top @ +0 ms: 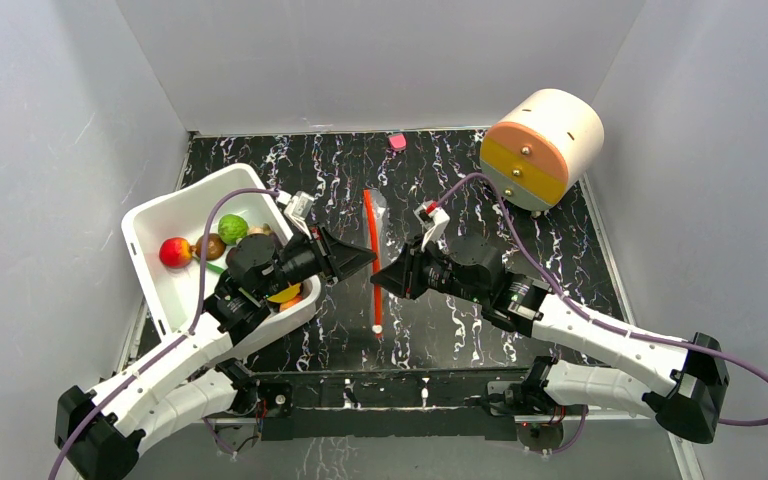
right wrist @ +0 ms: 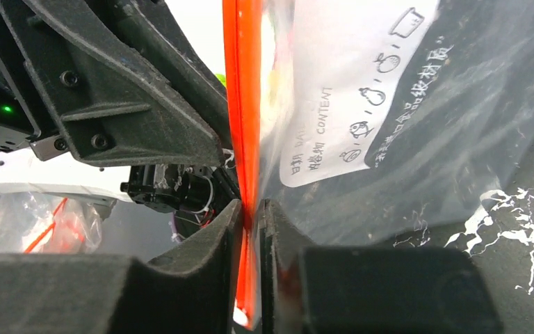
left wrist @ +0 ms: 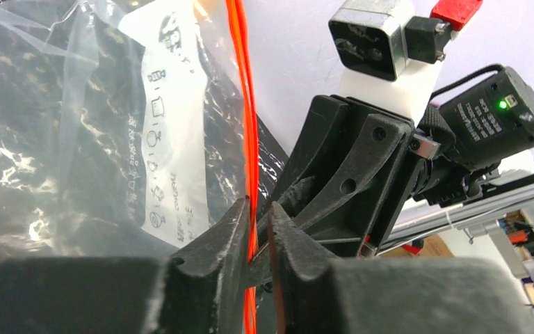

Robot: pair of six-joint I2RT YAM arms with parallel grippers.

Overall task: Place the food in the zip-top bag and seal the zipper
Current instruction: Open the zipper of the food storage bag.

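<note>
The clear zip-top bag (top: 388, 208) is held up above mid-table, its orange-red zipper (top: 372, 225) running front to back. My left gripper (top: 368, 262) and right gripper (top: 378, 276) meet tip to tip at the zipper's middle. In the left wrist view the jaws (left wrist: 257, 226) are shut on the zipper (left wrist: 240, 83), with the bag's white label (left wrist: 174, 118) to the left. In the right wrist view the jaws (right wrist: 249, 212) are pinched on the zipper (right wrist: 243, 104). The red apple (top: 174, 252) and green round fruit (top: 232, 228) lie in the white tub (top: 150, 215). Other food there is partly hidden by my left arm.
A cream and orange drum (top: 542, 148) stands at the back right. A small pink piece (top: 397, 142) lies at the back edge. The white tub fills the left side, and grey walls close in on three sides.
</note>
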